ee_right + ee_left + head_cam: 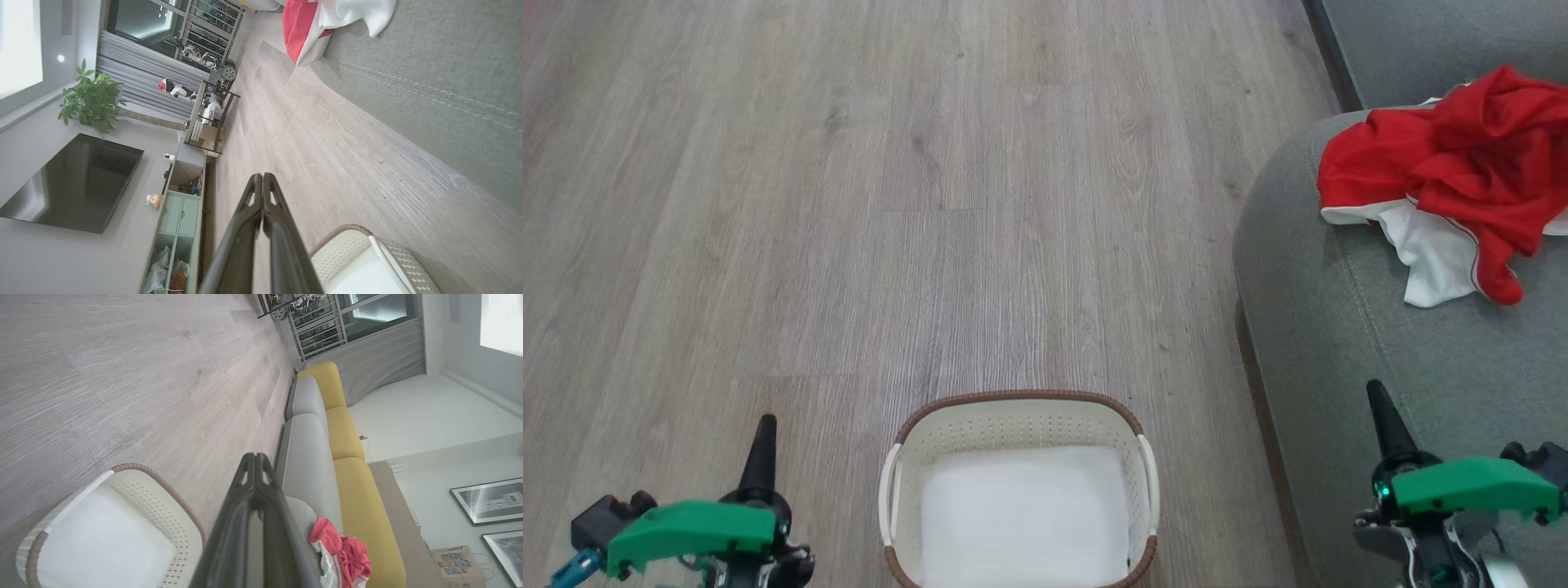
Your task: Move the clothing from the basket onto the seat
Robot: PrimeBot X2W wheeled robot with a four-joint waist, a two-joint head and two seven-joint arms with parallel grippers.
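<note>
The clothing (1445, 163) lies crumpled on the seat (1339, 367), near its rounded far corner by the floor-side edge (a white panel trails toward the near side). The basket (1021, 402) stands on the wooden floor (849, 204) just beside the seat, apart from the clothing, its white bottom showing. The left pincer (766, 425) hangs over the floor left of the basket, clenched, its fingers pressed together. The right pincer (1377, 394) hangs over the seat's near part, clenched the same way, well apart from the clothing.
</note>
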